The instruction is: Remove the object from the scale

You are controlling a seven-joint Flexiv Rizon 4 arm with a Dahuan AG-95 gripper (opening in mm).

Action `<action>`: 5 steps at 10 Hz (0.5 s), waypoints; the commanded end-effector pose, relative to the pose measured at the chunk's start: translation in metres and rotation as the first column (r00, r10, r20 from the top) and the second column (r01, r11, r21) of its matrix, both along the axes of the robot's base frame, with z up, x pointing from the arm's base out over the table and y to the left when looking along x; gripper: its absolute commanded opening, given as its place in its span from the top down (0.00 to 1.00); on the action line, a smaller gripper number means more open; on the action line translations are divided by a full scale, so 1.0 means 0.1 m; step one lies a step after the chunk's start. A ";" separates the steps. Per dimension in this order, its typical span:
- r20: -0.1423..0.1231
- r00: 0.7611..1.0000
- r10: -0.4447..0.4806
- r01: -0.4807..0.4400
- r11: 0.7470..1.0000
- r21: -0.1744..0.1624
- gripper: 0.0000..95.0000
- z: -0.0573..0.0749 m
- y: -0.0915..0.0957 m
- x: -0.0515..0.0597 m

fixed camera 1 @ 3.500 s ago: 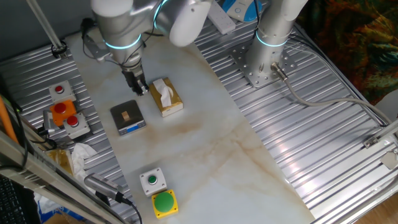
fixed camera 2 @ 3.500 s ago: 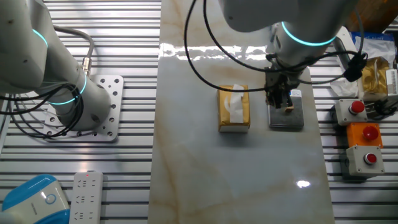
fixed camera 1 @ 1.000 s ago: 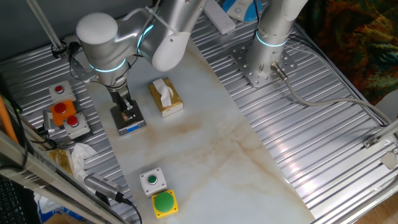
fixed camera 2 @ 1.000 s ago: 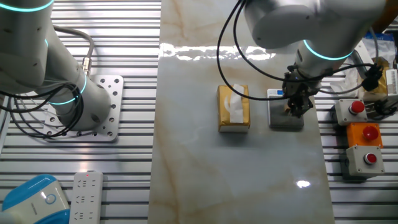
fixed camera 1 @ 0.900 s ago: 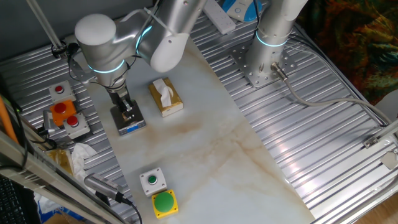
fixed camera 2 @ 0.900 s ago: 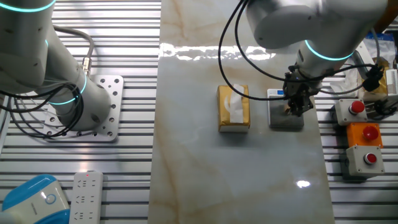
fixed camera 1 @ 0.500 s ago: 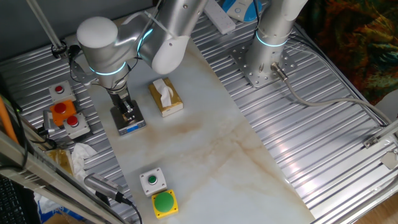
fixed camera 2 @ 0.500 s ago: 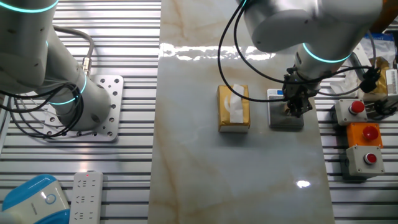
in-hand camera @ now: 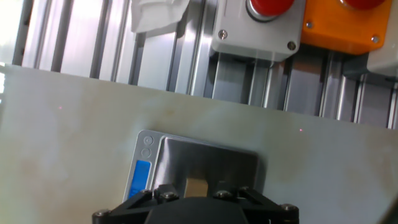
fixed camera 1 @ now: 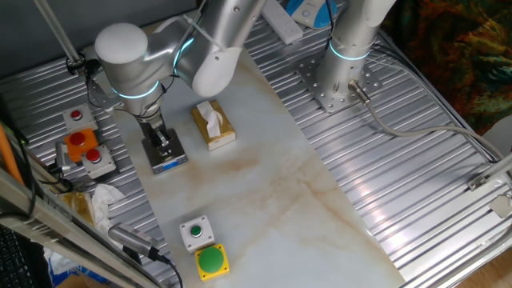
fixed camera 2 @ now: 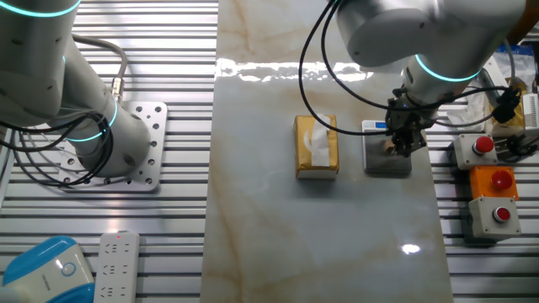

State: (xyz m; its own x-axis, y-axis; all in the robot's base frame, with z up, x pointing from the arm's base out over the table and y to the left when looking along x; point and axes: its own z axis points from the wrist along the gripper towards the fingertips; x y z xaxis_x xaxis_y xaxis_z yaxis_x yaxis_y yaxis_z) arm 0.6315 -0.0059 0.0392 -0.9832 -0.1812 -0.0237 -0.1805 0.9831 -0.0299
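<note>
**Gripper at the block on the scale**

The arm reaches down over the scale [fixed camera 1: 164, 152], a flat square device with a dark grey plate and a blue-white strip, lying on the pale marble tabletop [fixed camera 1: 264, 184]. In the hand view the scale [in-hand camera: 205, 165] fills the lower middle of the frame; the tan block [in-hand camera: 198, 186] sits on its plate, its lower part hidden by the black body of the gripper [in-hand camera: 198, 198]. The fingertips are visible there. In the other fixed view the gripper [fixed camera 2: 402, 145] is low over the plate with the block [fixed camera 2: 389, 146] just beside its tips — whether the fingers are spread or pinching the block cannot be told, nor whether the block touches the plate.

Surroundings — a tan tissue box [fixed camera 1: 212, 125] stands just beside the scale, apart from it. On the ribbed metal deck to the scale's other side are a grey box with a red button [fixed camera 2: 480, 148] and an orange box with a red button [fixed camera 2: 497, 182]. A box with a green button [fixed camera 1: 197, 232] and a yellow box with a larger green button [fixed camera 1: 211, 261] lie side by side, near the table edge.
</note>
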 end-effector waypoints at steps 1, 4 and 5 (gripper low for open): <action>0.002 1.000 0.001 -0.001 1.000 0.003 0.80 0.01 0.00 0.02; 0.001 1.000 -0.001 0.001 1.000 0.002 1.00 0.01 0.01 0.02; 0.001 1.000 -0.004 0.004 1.000 0.002 1.00 0.01 0.01 0.02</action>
State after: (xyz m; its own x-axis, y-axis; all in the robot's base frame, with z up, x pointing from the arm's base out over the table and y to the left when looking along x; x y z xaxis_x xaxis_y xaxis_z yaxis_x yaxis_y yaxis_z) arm 0.6332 -0.0053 0.0407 -0.9841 -0.1760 -0.0254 -0.1753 0.9841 -0.0281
